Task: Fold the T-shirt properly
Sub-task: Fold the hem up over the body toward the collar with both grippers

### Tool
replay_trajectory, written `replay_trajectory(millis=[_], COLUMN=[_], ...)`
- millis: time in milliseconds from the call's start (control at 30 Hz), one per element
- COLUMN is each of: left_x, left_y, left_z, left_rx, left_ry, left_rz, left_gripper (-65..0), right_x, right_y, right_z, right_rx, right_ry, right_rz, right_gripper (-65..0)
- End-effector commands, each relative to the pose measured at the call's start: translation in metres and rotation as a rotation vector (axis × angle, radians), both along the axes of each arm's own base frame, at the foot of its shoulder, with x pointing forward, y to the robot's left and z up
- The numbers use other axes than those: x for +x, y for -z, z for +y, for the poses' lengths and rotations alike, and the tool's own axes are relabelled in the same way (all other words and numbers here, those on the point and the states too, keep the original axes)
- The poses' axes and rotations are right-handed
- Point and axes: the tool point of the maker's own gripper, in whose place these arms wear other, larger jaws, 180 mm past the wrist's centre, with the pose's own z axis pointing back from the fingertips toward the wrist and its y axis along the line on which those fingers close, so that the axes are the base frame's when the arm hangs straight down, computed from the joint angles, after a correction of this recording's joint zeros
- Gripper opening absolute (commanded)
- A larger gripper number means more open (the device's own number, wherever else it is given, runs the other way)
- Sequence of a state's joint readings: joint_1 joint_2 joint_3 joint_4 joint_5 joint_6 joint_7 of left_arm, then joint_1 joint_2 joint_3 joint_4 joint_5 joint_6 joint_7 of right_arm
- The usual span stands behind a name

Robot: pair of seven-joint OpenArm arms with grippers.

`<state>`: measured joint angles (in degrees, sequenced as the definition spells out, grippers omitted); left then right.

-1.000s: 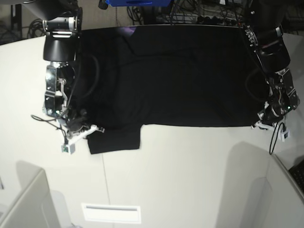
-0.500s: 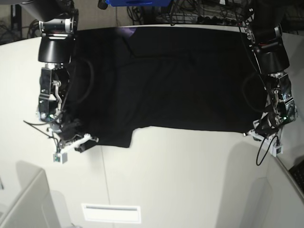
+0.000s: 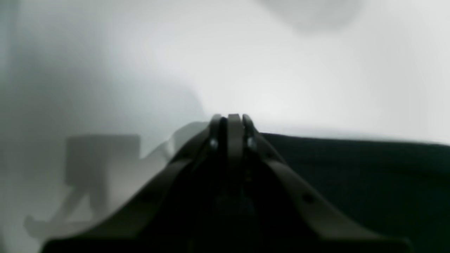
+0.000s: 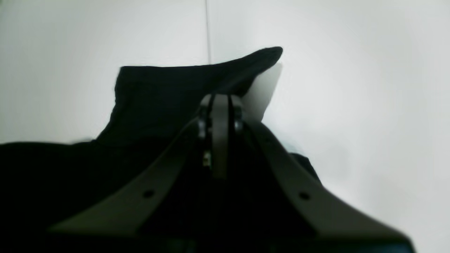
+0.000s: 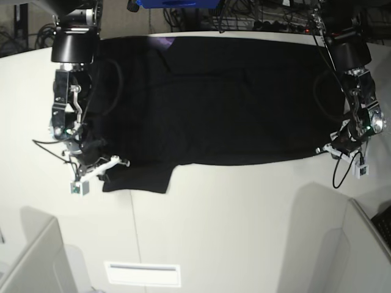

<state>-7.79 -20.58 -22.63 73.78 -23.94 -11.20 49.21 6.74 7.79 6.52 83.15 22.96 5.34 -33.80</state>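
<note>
T-shirt (image 5: 214, 97) spread out, near edge lifted off the table, plain black side up, across far half of white table (image 5: 244, 226). Right claw (image 5: 105, 173) clamped on near sleeve corner. Left claw (image 5: 333, 148) pinched shut on opposite near hem corner.

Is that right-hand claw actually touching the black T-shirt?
Touching. In the right wrist view the right gripper is shut on the T-shirt, black cloth bunching around its closed tips.
</note>
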Motion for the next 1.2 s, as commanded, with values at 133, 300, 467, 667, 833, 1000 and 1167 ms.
replay_trajectory(millis=[133, 300, 467, 667, 833, 1000, 1167], left_x=[-0.011, -0.033, -0.053, -0.074, -0.091, -0.104, -0.121], left_y=[-0.031, -0.052, -0.066, -0.051, -0.047, -0.049, -0.048], left_z=[0.019, 0.017, 0.018, 0.012, 0.008, 0.003, -0.001], left_rx=[0.06, 0.102, 0.138, 0.126, 0.145, 0.17, 0.19], left_ry=[-0.024, 0.04, 0.033, 0.038, 0.057, 0.082, 0.103], left_rz=[-0.086, -0.047, -0.052, 0.012, 0.043, 0.055, 0.083], left_gripper=[-65.0, -65.0, -65.0, -65.0, -65.0, -65.0, -65.0], right_x=[-0.003, -0.021, -0.048, -0.081, -0.109, -0.137, -0.161], right_y=[-0.017, -0.022, -0.023, -0.028, -0.032, -0.021, -0.007], right_z=[-0.001, 0.004, 0.0, 0.005, -0.017, -0.022, -0.016], right_rx=[-0.011, -0.022, -0.029, -0.035, -0.055, -0.065, -0.044], right_ry=[-0.01, -0.028, 0.015, 0.009, 0.067, 0.073, 0.088], right_rz=[-0.049, -0.051, -0.046, -0.044, -0.016, 0.049, 0.104], right_gripper=[-65.0, -65.0, -65.0, -65.0, -65.0, -65.0, -65.0])
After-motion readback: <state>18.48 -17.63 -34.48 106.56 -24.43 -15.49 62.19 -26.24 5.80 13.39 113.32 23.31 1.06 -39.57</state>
